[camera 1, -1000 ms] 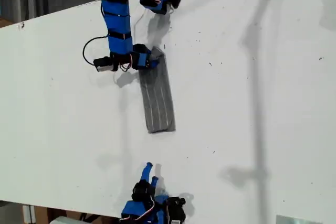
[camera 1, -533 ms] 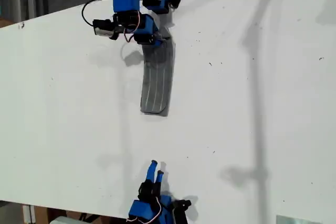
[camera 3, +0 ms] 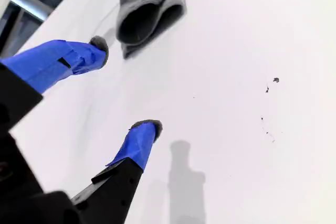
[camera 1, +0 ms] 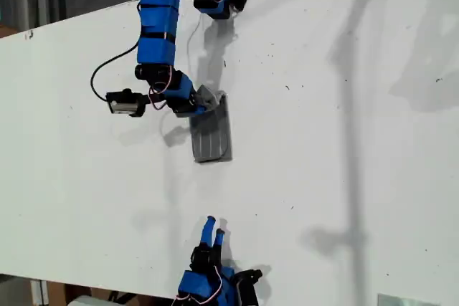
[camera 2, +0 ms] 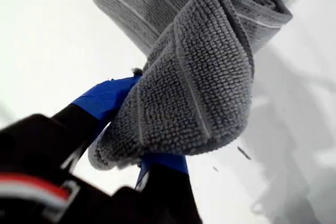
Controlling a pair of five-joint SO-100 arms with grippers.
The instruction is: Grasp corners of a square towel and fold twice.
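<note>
Two tools differed: my first tool (camera 1: 203,100) pinched the towel (camera 1: 211,136) at its 11 o'clock corner (camera 2: 181,103), its long axis running 12-to-6 in the exterior view, while my second tool (camera 3: 123,90) gaped empty at 6 o'clock.

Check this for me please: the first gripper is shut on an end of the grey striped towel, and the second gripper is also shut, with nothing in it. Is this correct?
One detail is wrong. My second gripper is open: the second wrist view shows its two blue fingers spread apart over the bare white table. It does hold nothing. The rest stands: the first wrist view shows my first gripper shut on an end of the grey striped towel.
</note>
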